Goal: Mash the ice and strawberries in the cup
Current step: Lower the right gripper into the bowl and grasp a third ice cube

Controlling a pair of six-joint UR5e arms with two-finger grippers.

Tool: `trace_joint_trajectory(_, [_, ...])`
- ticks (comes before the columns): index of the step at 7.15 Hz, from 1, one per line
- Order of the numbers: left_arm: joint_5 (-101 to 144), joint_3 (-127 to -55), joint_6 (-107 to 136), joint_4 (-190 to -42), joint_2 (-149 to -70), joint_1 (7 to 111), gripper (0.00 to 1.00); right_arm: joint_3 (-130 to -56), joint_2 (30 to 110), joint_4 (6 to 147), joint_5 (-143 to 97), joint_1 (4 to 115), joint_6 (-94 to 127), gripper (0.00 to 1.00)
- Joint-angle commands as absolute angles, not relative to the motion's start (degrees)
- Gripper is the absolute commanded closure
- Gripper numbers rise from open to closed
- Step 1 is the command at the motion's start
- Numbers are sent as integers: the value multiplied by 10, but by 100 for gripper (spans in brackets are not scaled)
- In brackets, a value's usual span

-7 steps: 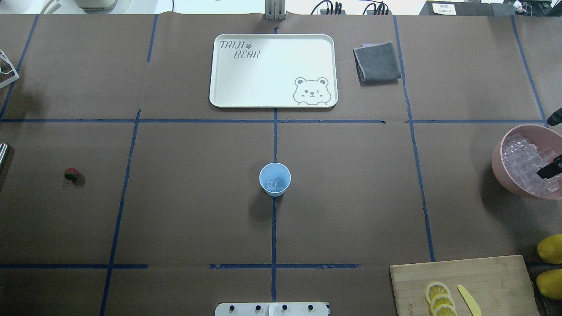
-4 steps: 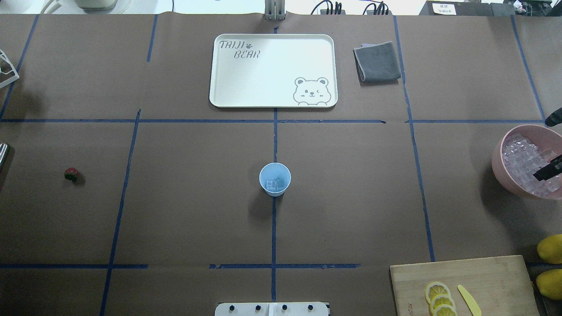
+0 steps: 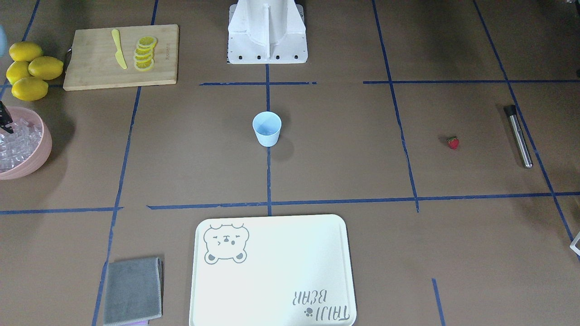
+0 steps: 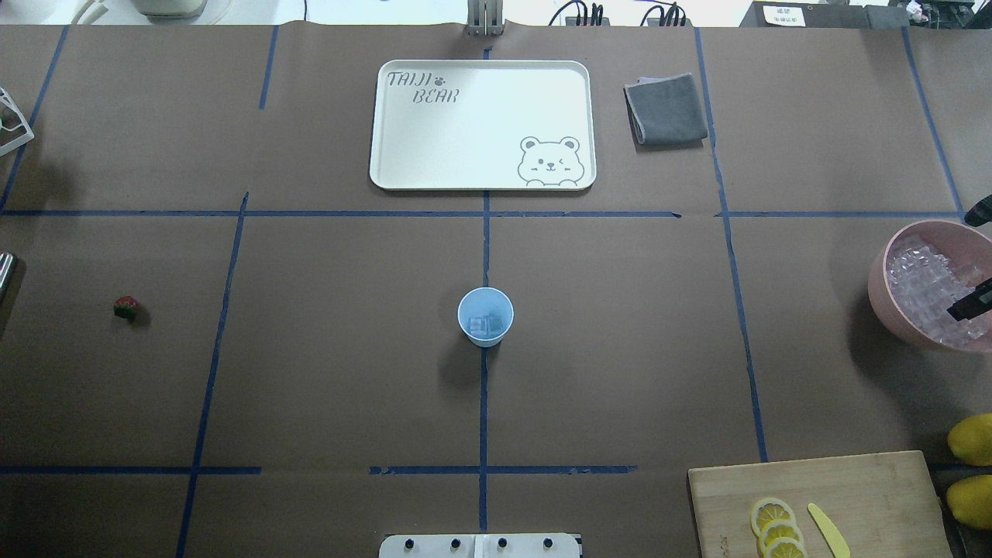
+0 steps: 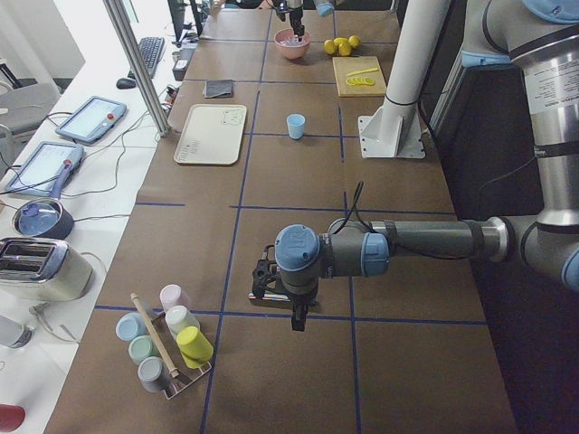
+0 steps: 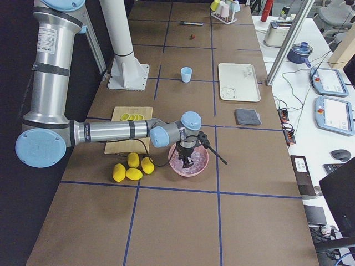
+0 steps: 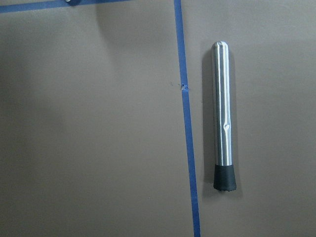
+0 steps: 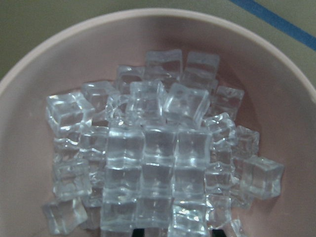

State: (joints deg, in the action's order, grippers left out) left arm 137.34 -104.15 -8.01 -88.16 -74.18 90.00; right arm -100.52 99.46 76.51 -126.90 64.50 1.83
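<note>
Cup [image 4: 485,316] is the little light-blue one, standing upright pretty much dead centre of the table [image 4: 325,387], right on a blue tape line [image 4: 483,403]. From overhead you can see a few cubes of ice [image 4: 488,325] already in the bottom of it.

The strawberry [image 4: 125,308] is lying on its own way out at 9 o'clock from the cup, well apart from it and nothing touching it.

The rest of the ice is heaped in the pink bowl [image 4: 880,287] at 3 o'clock, well in from the table's edge. The right gripper [image 6: 187,160] is hanging right over that pile. Its wrist cam only catches two dark tips at the bottom edge, set apart with cubes between them, so the fingers look spread and not clamped on anything.

The left gripper [image 5: 298,318] hangs high out past the strawberry, and honestly I can't tell if its fingers are spread or closed. Its wrist cam looks straight down on a metal muddler [image 7: 223,118] lying flat just beside a tape line, black end at 6 o'clock.

Other stuff, seen from overhead:
- A bear tray [image 4: 480,77] is at 12 o'clock from the cup.
- A folded grey cloth [image 4: 666,108] is around 1 o'clock.
- A cutting board [image 4: 876,488] is around 4 o'clock, with lemon slices [image 4: 775,527] and a yellow knife [image 4: 828,528] on it.
- Whole lemons [image 4: 973,440] sit just past the board.
</note>
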Motion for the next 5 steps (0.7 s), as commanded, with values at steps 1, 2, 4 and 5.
trace_joint_trajectory(1, [1375, -1042, -80, -882, -742, 900, 0, -1005, 991, 766, -1270, 646, 18, 79])
trace_joint_trajectory(2, [1375, -1043, -80, -882, -742, 900, 0, -1007, 989, 766, -1270, 654, 18, 88])
trace_joint_trajectory(4, [1380, -1045, -80, -881, -741, 900, 0, -1032, 981, 779, -1273, 681, 18, 97])
trace_joint_trajectory(5, [1380, -1046, -80, -881, -741, 900, 0, -1075, 953, 856, -1273, 682, 20, 96])
